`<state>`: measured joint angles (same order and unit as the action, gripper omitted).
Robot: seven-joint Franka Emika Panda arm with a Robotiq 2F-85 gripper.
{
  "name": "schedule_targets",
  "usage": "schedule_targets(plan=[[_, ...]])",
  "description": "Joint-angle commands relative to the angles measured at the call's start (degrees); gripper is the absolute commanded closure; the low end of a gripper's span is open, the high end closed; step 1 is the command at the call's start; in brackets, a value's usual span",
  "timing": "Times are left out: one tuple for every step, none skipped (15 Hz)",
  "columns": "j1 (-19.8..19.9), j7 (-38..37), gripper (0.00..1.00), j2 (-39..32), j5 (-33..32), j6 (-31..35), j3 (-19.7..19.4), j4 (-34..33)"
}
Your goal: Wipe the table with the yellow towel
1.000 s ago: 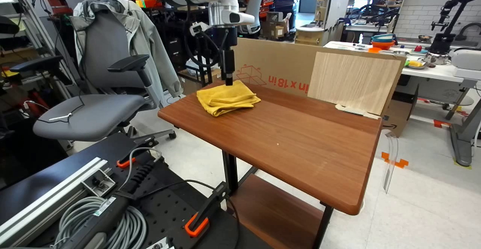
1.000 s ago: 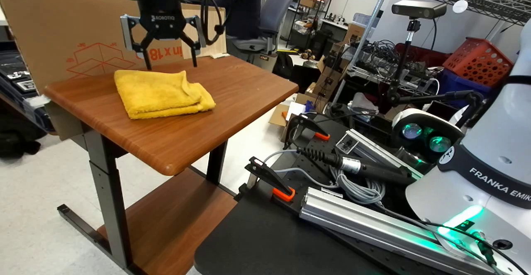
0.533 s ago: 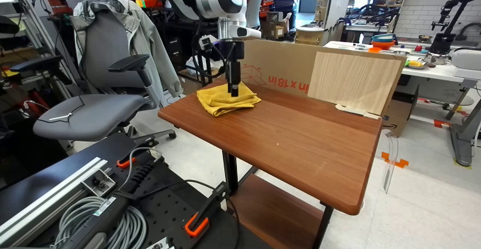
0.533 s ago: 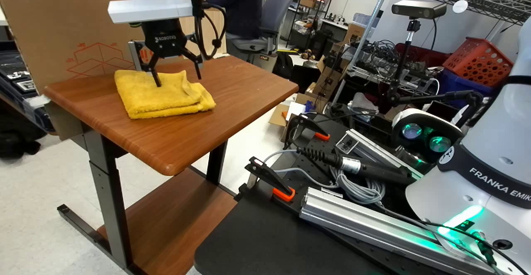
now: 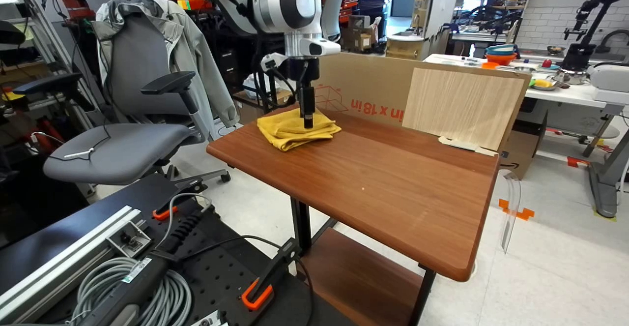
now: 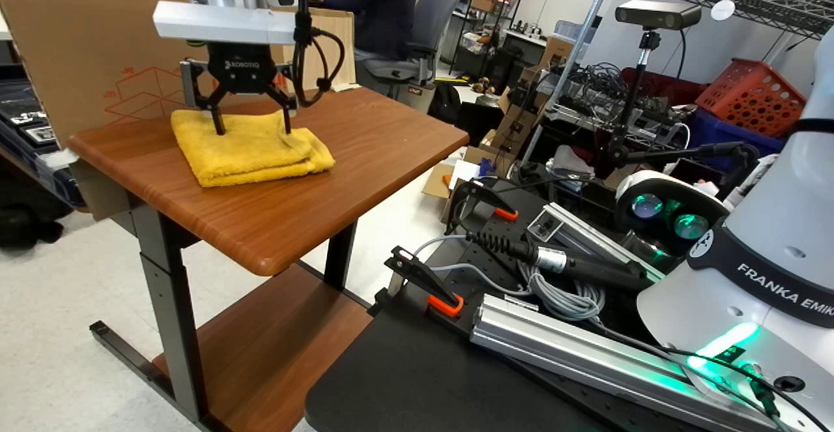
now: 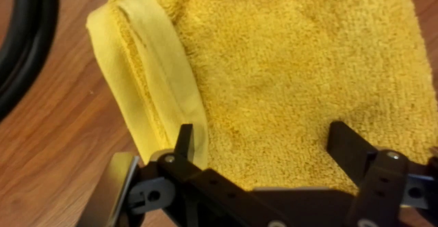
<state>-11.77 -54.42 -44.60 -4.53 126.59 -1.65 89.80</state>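
The folded yellow terry-cloth towel (image 7: 291, 66) lies directly beneath the black two-fingered end effector (image 6: 254, 131), on the brown wood-grain worktop (image 5: 383, 178); most of it spreads to one side of the line between the fingertips (image 7: 338, 133), its long axis unclear. The end effector is unclenched and holds nothing, so a pinch straight below likely comes next; whether it touches the cloth cannot be told. There are one towel, one worktop, one end effector, two fingertips.
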Motion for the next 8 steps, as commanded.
schedule_targets(plan=[[0.57,2.71,0.0,1.11,5.18,8.18,2.73,5.75],[0.55,3.5,0.0,0.71,6.51,8.85,3.33,6.24],[0.32,3.88,0.0,0.1,7.3,8.89,3.37,6.45],[0.22,4.14,0.0,-0.37,7.96,8.81,3.31,6.67],[0.16,4.06,0.0,-0.97,8.42,7.67,3.1,6.69],[-0.16,4.02,0.0,-1.25,8.55,7.46,2.88,7.28],[-0.58,4.33,0.0,-1.13,8.25,7.56,2.83,8.45],[-0.72,4.92,0.0,-0.72,8.11,7.88,2.91,9.29]])
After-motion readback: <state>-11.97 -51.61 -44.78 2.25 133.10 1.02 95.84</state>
